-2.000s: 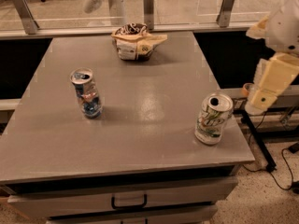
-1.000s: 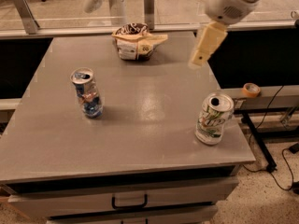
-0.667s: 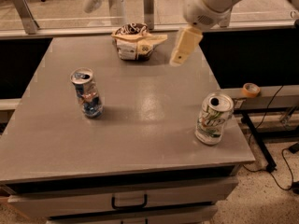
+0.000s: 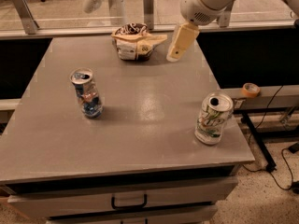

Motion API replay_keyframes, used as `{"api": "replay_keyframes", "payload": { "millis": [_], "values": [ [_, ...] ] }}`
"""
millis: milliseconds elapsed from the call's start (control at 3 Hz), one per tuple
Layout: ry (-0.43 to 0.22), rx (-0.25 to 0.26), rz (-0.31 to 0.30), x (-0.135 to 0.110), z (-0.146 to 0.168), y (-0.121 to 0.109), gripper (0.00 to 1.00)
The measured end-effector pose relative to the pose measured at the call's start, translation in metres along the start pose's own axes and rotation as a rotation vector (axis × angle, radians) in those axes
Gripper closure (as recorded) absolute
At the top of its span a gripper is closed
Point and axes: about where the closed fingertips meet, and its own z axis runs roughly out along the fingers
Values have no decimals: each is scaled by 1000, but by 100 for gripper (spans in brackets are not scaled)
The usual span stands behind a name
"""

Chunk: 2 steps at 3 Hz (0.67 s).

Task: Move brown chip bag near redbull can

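Observation:
The brown chip bag (image 4: 136, 42), dark brown and cream-tan, sits at the far middle of the grey table (image 4: 140, 125). The redbull can (image 4: 87, 93), slim, dented, blue and silver, stands upright at the left middle. My gripper (image 4: 180, 43) hangs from the white arm at the upper right, just right of the bag and well above the table. It holds nothing that I can see.
A wider white-and-green soda can (image 4: 213, 119) stands near the table's front right corner. A roll of tape (image 4: 251, 89) lies on a ledge to the right. Drawers with a handle (image 4: 129, 202) sit under the table front. Cables run on the floor at the right.
My arm has swung from the table's right side to the far edge and leftward, ending beside the chip bag. The bag and both cans have not moved.

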Motion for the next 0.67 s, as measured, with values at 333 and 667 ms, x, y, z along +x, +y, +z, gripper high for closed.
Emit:
{"api": "replay_keyframes", "payload": {
  "millis": [333, 667],
  "values": [
    [-10, -20, -5, 1, 44, 5, 0],
    [-57, -62, -26, -9, 95, 9, 0]
  ]
}}
